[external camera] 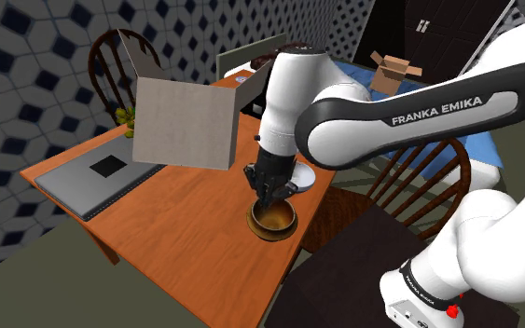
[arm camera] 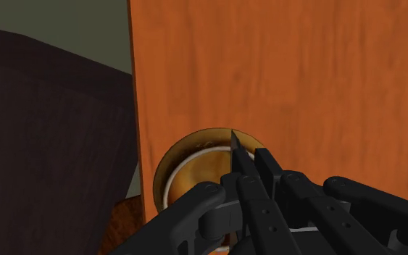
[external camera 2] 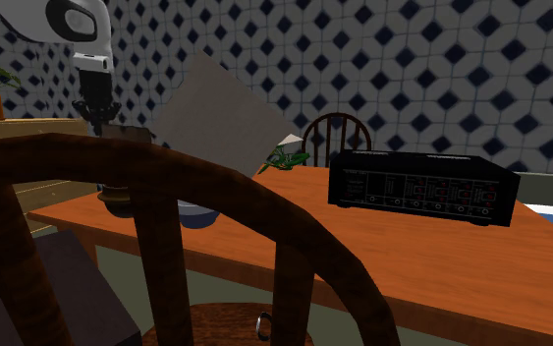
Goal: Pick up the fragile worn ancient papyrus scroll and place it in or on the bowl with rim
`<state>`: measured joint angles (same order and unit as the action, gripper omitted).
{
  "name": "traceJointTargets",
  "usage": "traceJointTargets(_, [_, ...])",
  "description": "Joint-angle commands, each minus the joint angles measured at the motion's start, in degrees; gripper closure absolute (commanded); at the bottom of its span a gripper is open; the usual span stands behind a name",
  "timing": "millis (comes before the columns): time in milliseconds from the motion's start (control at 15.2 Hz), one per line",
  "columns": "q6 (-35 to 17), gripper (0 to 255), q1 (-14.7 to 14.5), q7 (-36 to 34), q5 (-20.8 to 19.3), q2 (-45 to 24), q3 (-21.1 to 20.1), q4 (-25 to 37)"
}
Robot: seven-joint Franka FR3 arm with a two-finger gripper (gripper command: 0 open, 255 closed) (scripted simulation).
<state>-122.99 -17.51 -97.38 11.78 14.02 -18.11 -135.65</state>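
Note:
A golden-brown bowl with a rim (external camera: 272,221) stands near the table's front edge by the stand. My black gripper (external camera: 268,197) hangs straight above it, pointing down. In the wrist view the fingers (arm camera: 244,181) meet in a point over the bowl (arm camera: 175,165), with a thin tan sliver along the tip. A small brown thing (external camera: 248,173), perhaps the scroll, shows beside the hand on the shoulder view's left. I cannot tell whether it touches the gripper.
A large beige box (external camera: 184,121) stands to the left of the gripper in the shoulder view. A white dish (external camera: 305,174), a grey flat slab (external camera: 102,172) and a black amplifier (external camera 2: 419,187) share the orange table (external camera: 195,233). Wooden chairs (external camera: 419,191) stand around it; a chair back (external camera 2: 166,187) blocks the second exterior view.

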Motion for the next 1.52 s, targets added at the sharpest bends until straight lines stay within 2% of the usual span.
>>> traceJointTargets(0, [-1.7, 255, 0.0, 0.1, 0.0, -0.8, -0.2, -0.8])
traceJointTargets(726, [-10.6, 255, 0.0, 0.1, -0.4, -5.7, -1.0, -4.9])
traceJointTargets(1254, [-10.6, 255, 0.0, 0.1, -0.4, -5.7, -1.0, -4.9])
traceJointTargets(1320, [-10.7, 0, 0.0, 0.1, -0.4, -5.8, -1.0, -5.0])
traceJointTargets(1452, [-10.6, 0, 0.1, 0.2, -0.3, -5.6, -1.0, -5.1])
